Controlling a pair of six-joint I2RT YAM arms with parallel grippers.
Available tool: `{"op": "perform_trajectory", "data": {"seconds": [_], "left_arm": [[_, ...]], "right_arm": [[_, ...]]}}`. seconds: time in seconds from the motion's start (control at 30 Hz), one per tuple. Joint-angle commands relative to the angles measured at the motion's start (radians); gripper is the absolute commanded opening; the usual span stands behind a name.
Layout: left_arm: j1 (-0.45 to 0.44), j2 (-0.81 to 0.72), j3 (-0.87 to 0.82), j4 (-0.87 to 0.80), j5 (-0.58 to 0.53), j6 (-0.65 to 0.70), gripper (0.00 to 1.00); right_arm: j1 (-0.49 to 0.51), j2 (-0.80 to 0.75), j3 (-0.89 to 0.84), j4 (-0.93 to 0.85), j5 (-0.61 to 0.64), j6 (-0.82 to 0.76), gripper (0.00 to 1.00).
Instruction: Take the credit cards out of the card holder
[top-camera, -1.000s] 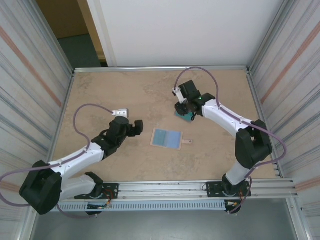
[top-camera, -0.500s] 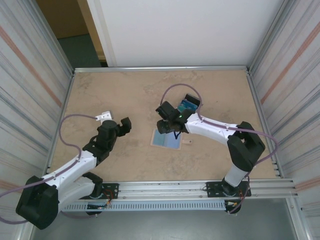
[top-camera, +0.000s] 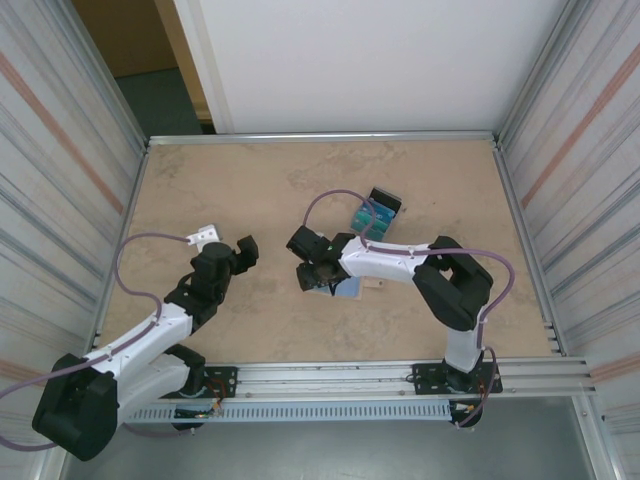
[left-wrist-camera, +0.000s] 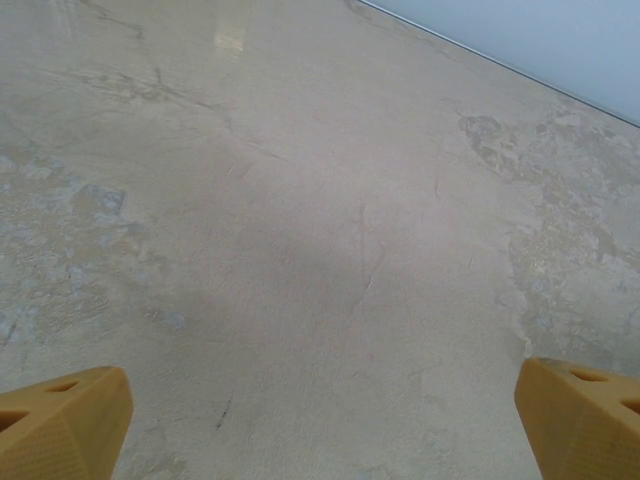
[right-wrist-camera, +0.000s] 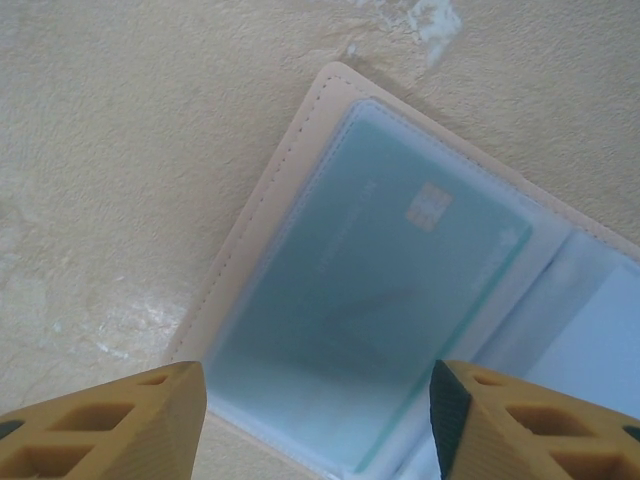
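The card holder (top-camera: 347, 288) lies open mid-frame on the desk (top-camera: 250, 180), a teal card (right-wrist-camera: 370, 290) in its clear sleeve (chip showing). The right gripper (top-camera: 318, 272) hovers over it, fingers (right-wrist-camera: 110, 420) spread apart. Loose credit cards (top-camera: 372, 212) lie near, toward the upper right. The left gripper (top-camera: 238, 250), also spread, hangs over bare desk at centre left.

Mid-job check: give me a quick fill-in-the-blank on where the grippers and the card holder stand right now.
1. The right gripper hangs over the spread-open card holder with its jaws ___.
2. The card tucked inside the card holder is ___ in colour.
3. The left gripper is open above the bare ___.

Missing words: open; teal; table.
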Motion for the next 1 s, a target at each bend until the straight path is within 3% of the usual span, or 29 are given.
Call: {"op": "perform_trajectory", "data": {"seconds": [0.0,0.43,0.97], "left_arm": [[0.008,-0.01,-0.011,0.01,-0.03,-0.016,0.99],[0.008,0.008,-0.002,0.007,-0.011,-0.013,0.99],[0.009,0.007,0.021,-0.007,0.02,0.01,0.99]], "right_arm": [[0.0,0.029,0.044,-0.031,0.017,0.027,0.62],[0.001,0.073,0.048,-0.015,-0.003,0.009,0.68],[-0.024,-0.003,-0.085,0.06,-0.082,-0.067,0.57]]}}
